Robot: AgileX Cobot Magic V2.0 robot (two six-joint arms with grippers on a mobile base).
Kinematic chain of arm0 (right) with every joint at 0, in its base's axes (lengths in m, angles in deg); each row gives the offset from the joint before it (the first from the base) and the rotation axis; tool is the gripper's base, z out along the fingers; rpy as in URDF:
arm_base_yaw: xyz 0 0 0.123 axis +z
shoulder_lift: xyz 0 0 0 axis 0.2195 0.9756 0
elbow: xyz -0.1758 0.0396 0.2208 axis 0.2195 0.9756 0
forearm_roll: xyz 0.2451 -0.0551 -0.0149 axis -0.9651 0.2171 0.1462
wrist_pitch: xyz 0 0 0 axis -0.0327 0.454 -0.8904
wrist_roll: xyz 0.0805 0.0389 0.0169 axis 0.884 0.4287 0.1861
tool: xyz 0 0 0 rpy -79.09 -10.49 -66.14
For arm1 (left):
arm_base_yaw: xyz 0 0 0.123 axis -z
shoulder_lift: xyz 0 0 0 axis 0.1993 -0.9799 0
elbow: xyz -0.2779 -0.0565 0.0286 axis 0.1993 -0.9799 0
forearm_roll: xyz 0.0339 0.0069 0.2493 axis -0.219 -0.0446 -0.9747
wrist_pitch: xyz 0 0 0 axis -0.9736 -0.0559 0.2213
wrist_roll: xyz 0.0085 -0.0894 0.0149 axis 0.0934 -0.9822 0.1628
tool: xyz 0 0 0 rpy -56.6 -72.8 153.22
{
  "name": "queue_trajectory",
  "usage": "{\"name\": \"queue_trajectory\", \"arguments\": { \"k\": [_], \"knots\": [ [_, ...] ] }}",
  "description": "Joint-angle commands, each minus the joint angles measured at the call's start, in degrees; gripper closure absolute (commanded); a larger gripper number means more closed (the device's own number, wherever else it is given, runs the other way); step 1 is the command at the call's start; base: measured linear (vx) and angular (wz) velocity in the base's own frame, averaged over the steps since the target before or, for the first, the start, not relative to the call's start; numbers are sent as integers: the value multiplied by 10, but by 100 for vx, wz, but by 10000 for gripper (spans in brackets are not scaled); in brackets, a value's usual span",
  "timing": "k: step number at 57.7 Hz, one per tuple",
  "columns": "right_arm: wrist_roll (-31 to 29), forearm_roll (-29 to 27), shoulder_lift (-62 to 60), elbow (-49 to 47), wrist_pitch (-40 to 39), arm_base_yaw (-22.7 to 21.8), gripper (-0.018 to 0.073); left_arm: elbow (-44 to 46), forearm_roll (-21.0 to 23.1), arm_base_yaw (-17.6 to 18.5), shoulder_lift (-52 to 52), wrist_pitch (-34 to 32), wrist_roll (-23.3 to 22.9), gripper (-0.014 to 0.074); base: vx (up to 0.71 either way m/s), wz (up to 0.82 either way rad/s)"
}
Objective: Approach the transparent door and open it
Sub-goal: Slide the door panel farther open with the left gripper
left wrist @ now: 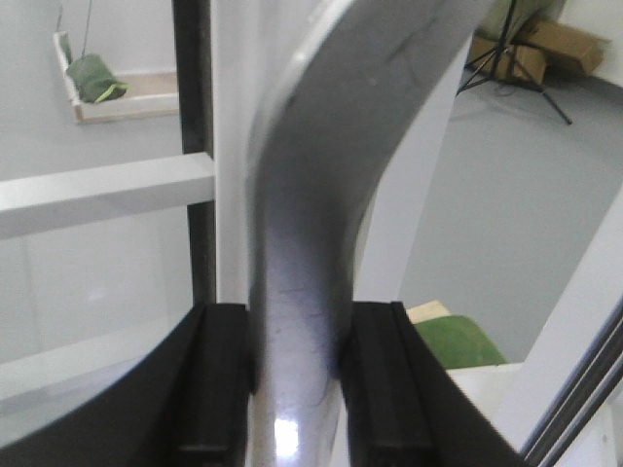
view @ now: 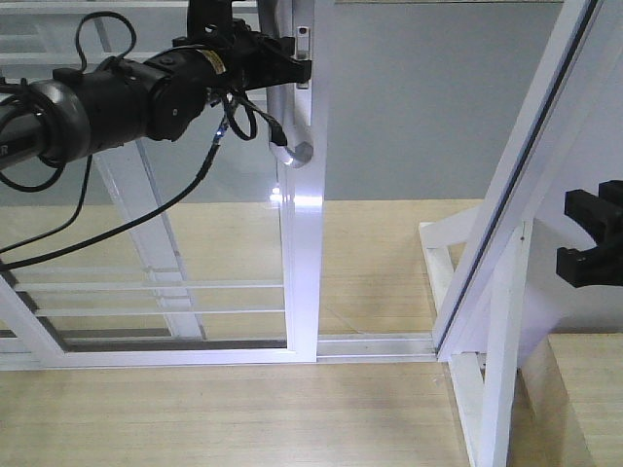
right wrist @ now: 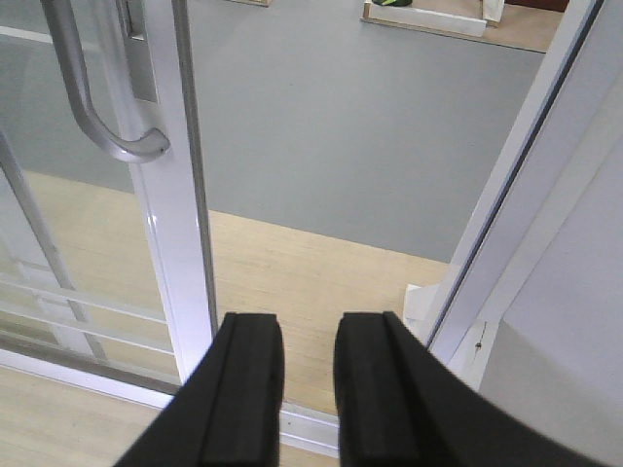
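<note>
Grey floor showing past the gap | my left gripper point(left wrist: 297, 375) is clamping the handle point(left wrist: 321, 195) | transparent door point(view: 304, 243) partly slid, more travel remaining | right gripper point(right wrist: 310, 389) idling narrow, empty

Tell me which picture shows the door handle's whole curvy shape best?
The right wrist view: the handle shows its curve and lower end unblocked. The front view hides its middle behind the left gripper; the left wrist view shows only a blurry close-up.

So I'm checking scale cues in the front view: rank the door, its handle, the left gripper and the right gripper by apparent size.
1. door, by far.
2. left gripper.
3. right gripper, cut off at the frame edge, so unsure.
4. handle; only parts of it show past the left gripper, so this rank is unsure.
</note>
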State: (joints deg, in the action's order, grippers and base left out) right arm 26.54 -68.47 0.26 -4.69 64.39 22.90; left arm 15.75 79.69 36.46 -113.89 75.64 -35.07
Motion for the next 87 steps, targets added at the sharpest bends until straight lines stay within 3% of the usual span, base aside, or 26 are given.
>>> {"name": "queue_trajectory", "arguments": {
  "k": [1, 39, 58, 70, 87],
  "knots": [
    [-5, 3, -4, -19, -42, -3, 313, 19, 19, -34, 43, -26, -4, 286, 0, 0],
    [-5, 3, -4, -19, -40, -3, 313, 15, 13, -122, 91, 122, 1, 284, 0, 0],
    [-5, 3, -4, -19, -38, -3, 313, 15, -48, -160, 129, 134, 1, 284, 0, 0],
    [-5, 3, -4, -19, -38, -3, 313, -23, -47, -192, 159, 110, 1, 284, 0, 0],
    [-5, 3, -4, -19, -38, -3, 313, -183, -46, -251, 236, 9, 0, 284, 0, 0]
  ]
}}
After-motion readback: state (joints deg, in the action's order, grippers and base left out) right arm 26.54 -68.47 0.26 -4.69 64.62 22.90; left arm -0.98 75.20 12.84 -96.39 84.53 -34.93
